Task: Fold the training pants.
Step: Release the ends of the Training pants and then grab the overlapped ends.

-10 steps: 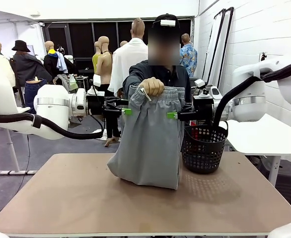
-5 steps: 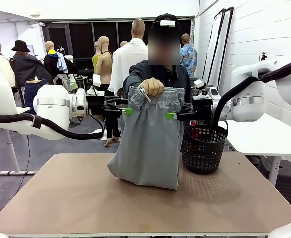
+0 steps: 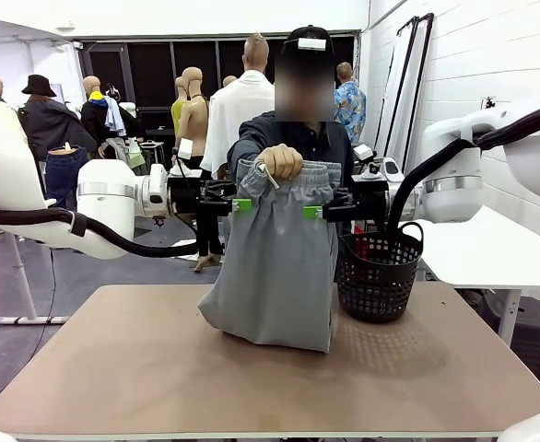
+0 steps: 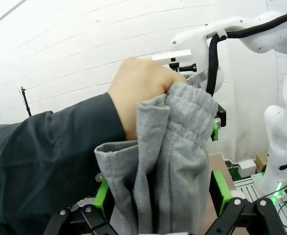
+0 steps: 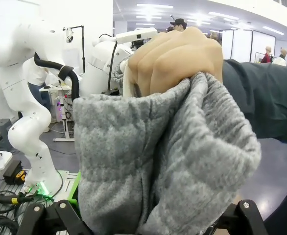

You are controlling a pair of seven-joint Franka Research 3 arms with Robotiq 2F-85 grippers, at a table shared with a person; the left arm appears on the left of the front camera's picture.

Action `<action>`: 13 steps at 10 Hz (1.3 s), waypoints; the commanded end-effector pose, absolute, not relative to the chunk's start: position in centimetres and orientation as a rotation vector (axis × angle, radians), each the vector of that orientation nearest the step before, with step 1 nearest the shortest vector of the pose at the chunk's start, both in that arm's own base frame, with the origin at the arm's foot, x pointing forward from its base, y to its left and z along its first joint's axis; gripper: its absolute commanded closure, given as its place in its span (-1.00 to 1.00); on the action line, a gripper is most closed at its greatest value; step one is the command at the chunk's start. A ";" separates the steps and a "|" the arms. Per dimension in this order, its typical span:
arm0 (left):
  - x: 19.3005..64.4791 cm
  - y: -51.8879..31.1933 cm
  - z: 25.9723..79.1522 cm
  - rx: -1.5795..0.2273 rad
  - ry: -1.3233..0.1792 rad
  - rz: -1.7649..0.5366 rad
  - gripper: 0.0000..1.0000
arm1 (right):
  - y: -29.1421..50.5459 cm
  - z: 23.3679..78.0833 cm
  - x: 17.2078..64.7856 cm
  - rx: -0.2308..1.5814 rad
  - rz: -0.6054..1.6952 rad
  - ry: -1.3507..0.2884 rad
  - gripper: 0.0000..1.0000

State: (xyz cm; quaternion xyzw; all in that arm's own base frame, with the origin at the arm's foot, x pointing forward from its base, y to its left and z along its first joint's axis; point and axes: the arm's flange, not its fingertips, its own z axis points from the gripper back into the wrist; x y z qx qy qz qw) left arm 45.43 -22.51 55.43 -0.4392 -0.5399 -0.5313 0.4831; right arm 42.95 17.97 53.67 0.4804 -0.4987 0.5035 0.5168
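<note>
Since a second ago both arms have edged inward, so the left gripper (image 3: 242, 204) and right gripper (image 3: 312, 212) now sit closer to the two sides of the pants (image 3: 279, 267). The table (image 3: 113, 368) is bare across its whole near half and along its left edge, which leaves broad room there. The left arm (image 3: 113, 198) reaches in level from the left and the right arm (image 3: 454, 184) from the right, both well above the tabletop. The pants hang upright over the middle of the table toward its far edge. Their lower end rests on the surface and bulges out to the left, and their right edge falls straight. The basket (image 3: 376, 276) stands just beside that right edge on the far right of the table; whether they touch cannot be told. It sits under the right gripper and narrows the room on that side. A person's hand (image 3: 284, 161) holds the bunched waistband (image 3: 293, 175) from above, between the two grippers. In the left wrist view that gripper's jaws are spread wide, with the fabric hanging between the green pads (image 4: 220, 193) and not pinched. In the right wrist view the jaws likewise stand apart around the gathered cloth below the fist, released. A white drawstring (image 3: 272, 175) dangles just under the hand.
</note>
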 end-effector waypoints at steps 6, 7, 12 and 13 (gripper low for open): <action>47.2 -25.7 55.3 -1.088 -1.212 -1.322 -1.00 | 20.6 54.0 44.3 1.133 1.234 -1.212 -1.00; 47.2 -26.1 55.3 -1.089 -1.212 -1.317 -1.00 | 20.9 54.0 44.5 1.130 1.239 -1.194 -1.00; 47.6 -27.9 54.9 -1.122 -1.196 -1.259 -1.00 | 21.8 54.0 44.8 1.111 1.237 -1.165 -1.00; 47.6 -28.0 54.9 -1.118 -1.196 -1.261 -1.00 | 21.8 53.8 44.9 1.112 1.223 -1.173 -1.00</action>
